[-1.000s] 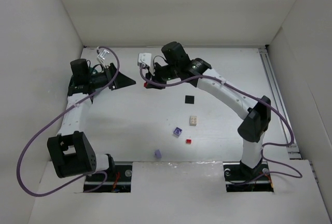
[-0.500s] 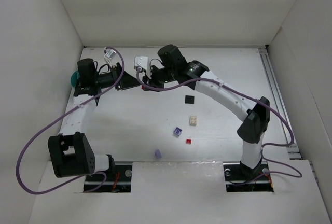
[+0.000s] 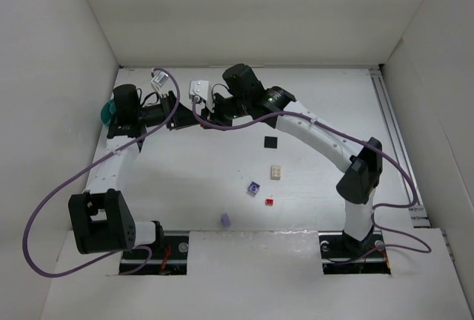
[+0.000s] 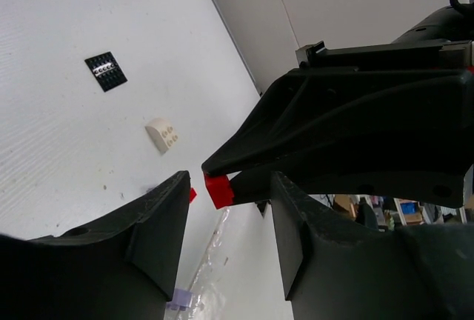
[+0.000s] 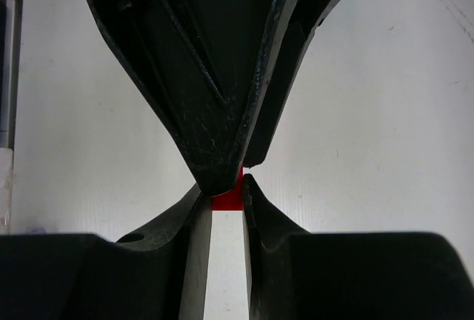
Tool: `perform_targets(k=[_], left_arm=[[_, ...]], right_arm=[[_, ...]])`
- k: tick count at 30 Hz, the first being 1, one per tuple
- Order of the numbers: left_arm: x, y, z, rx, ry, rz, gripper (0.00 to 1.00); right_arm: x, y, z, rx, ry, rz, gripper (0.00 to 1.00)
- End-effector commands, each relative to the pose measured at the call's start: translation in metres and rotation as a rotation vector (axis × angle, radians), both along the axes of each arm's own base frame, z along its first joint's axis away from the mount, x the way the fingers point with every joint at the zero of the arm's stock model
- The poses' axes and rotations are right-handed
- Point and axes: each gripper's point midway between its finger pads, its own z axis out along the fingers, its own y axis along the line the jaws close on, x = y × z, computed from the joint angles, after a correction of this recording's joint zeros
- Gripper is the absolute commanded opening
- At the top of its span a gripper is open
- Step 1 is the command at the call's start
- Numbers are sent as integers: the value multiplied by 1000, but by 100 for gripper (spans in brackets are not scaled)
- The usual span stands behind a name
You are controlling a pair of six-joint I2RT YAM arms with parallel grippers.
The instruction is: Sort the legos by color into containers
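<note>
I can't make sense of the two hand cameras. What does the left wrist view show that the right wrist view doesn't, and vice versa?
Only the left wrist view shows pieces lying on the table: a flat black square, a cream brick and a loose red brick partly behind a finger. Only the right wrist view shows the right gripper from behind, its fingers reaching in from the bottom edge. Both show the held red brick pinched in the right gripper, with the left gripper open, one finger on each side.

Bright, even light is flooding the table (image 3: 185, 179) — shadows are falling faint; close up, the left gripper (image 4: 229, 185) is looming dark and soft.
</note>
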Motion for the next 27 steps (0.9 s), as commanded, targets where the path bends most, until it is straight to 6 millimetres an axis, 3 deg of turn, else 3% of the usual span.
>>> perform_targets(k=[1, 27], left_arm=[[-7, -3, 9, -2, -54, -26, 43], [-9, -6, -10, -8, 1, -54, 21]], right_arm=[[4, 13, 33, 79, -81, 11, 6], [-2, 13, 51, 114, -110, 20, 6]])
